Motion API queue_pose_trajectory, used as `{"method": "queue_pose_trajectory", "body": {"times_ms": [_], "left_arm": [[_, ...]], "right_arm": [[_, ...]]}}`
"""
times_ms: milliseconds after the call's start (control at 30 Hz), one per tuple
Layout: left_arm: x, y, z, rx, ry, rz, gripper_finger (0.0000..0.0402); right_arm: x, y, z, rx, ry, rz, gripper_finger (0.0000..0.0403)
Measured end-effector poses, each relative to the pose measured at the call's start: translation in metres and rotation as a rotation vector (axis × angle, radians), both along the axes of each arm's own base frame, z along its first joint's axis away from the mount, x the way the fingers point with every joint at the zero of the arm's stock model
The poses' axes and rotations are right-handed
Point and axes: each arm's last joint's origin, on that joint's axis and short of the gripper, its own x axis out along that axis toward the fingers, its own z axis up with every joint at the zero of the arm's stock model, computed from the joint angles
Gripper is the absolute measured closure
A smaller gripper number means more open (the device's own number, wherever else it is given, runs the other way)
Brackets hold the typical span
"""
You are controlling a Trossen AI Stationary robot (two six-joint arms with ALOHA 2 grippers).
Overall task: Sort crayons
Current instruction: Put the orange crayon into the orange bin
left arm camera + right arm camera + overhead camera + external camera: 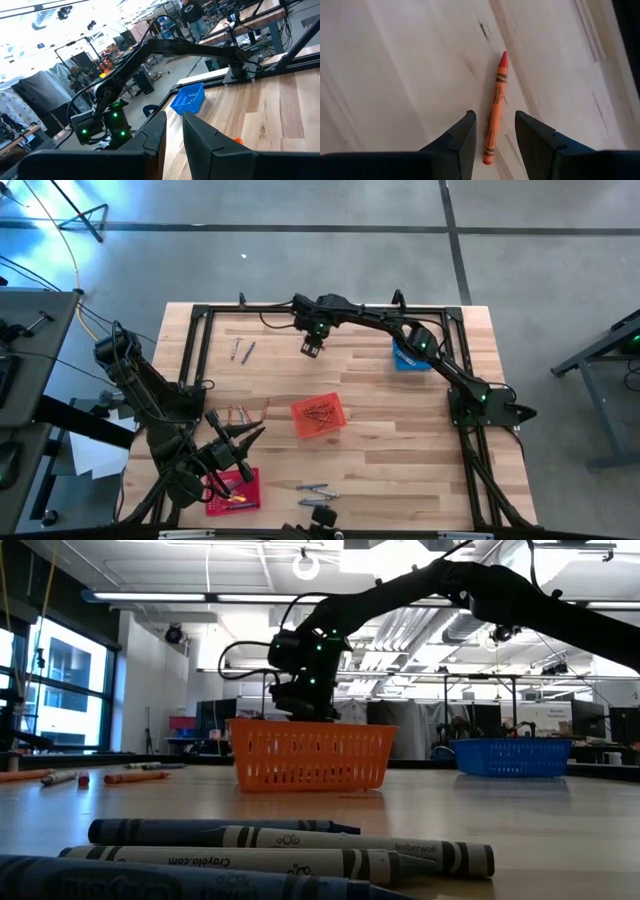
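Observation:
An orange-red crayon [496, 95] lies flat on the wooden table, at the far middle. My right gripper [495, 117] hangs open above it, one finger on each side of the crayon's blunt end, not touching it; it also shows in the high view [312, 347]. My left gripper [240, 442] is open by a narrow gap and empty, raised at the near left; it also shows in the left wrist view [173, 131]. Other crayons lie loose at the far left [241, 350], by the left arm [237, 415] and at the near edge [315, 492].
A red-orange mesh basket [318, 417] with crayons stands mid-table. A blue basket [409, 360] stands at the far right, partly under the right arm. A second red basket [236, 490] stands at the near left. A black frame [200, 340] runs around the table.

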Motion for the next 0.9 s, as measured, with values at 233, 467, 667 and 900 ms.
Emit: {"method": "queue_pose_trajectory", "body": {"times_ms": [233,467,667,900], "left_arm": [[0.0,0.0,0.0,-0.005,-0.004,0.0,0.0351],[0.0,0.0,0.0,-0.005,-0.004,0.0,0.0351],[0.002,0.001,0.0,-0.006,-0.004,0.008,0.0351],[0.004,0.003,0.0,-0.006,-0.004,0.019,0.0351]], "right_arm": [[-0.008,-0.003,-0.005,0.037,0.071,0.002,0.0274],[-0.014,-0.004,-0.007,0.038,0.125,0.045,0.0274],[-0.014,-0.004,-0.007,0.031,0.138,0.096,0.0274],[-0.015,-0.001,-0.007,0.017,0.17,0.2,0.0274]]}}
